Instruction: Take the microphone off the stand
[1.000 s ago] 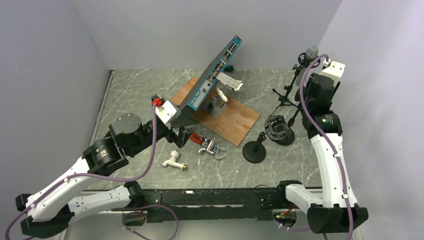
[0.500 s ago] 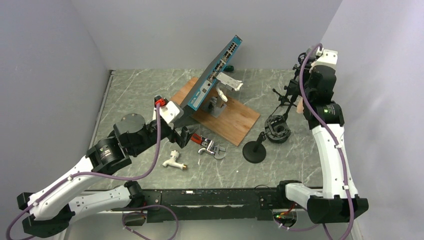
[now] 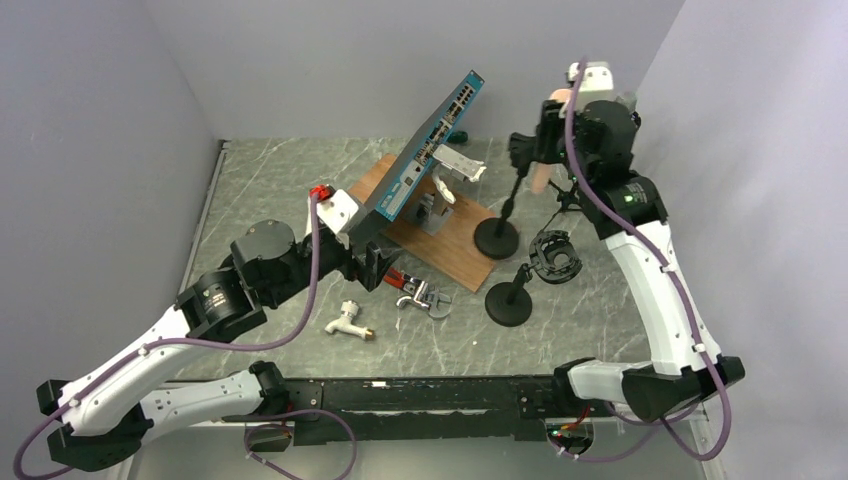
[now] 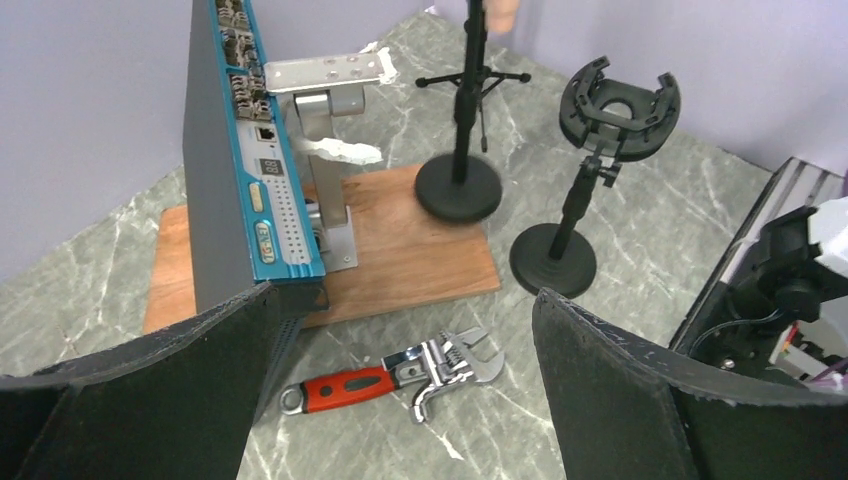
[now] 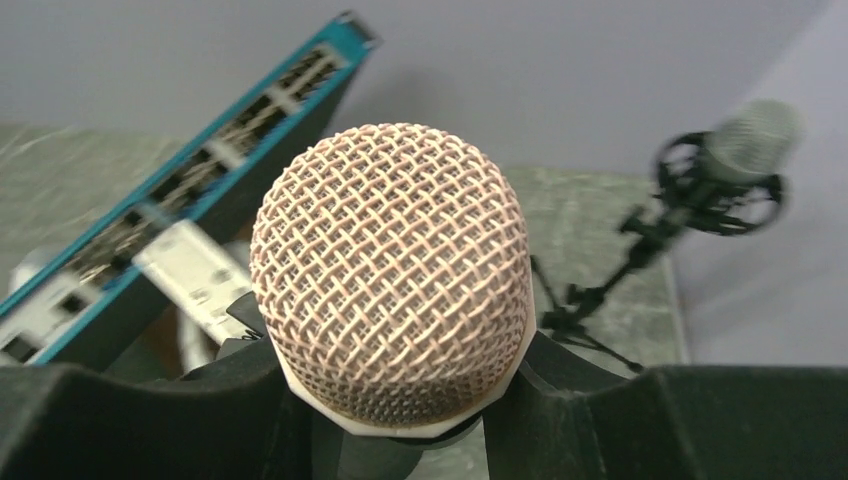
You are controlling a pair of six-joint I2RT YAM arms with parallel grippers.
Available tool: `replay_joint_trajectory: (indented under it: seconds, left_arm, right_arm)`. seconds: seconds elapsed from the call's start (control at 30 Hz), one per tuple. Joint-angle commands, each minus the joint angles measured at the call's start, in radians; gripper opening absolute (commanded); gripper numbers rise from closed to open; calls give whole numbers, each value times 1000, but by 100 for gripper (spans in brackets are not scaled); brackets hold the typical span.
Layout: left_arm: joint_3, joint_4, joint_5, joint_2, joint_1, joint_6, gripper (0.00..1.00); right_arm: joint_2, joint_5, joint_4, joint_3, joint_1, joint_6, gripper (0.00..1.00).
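Top view: R gripper (image 3: pixel 540 147), upper right of frame, was clamped on pink mic (image 3: pixel 545 181), held high above table. Pink mic sat in clip of stand (image 3: pixel 497 238). Stand's round base showed at right corner of wood board (image 3: pixel 455 255); contact w/ board could not be determined. L gripper (image 3: pixel 375 268), left of centre, was fully open and empty, near wrench (image 3: pixel 415 292). L wrist view: L fingers (image 4: pixel 130 400) stood wide apart w/ nothing between; stand pole and base at top centre, wrench at bottom centre. R wrist view: mesh head of pink mic filled frame centre; R fingers (image 5: pixel 120 420) were closed on its body below head. Grey mic (image 5: pixel 745 150) on tripod at upper right.
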Motion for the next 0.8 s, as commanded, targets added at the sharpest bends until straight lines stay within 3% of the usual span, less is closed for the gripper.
replay_joint_trajectory:
  seconds: [0.0,0.33,0.53,0.77]
  left_arm:
    - [50,39,39,13,-2,-106,99]
    - [129,154,146,157,-1,-184,99]
    - [250,176,245,307,47,-221,100]
    - [245,248,282,381,97,-261,99]
  right_arm:
    - [-24,19,33,52,109,7,0]
    - [-68,-36,100,-52,245,21,0]
    - [-109,-83,212,-149,254,-16,0]
    - [-117,-118,277,-211,254,-94,0]
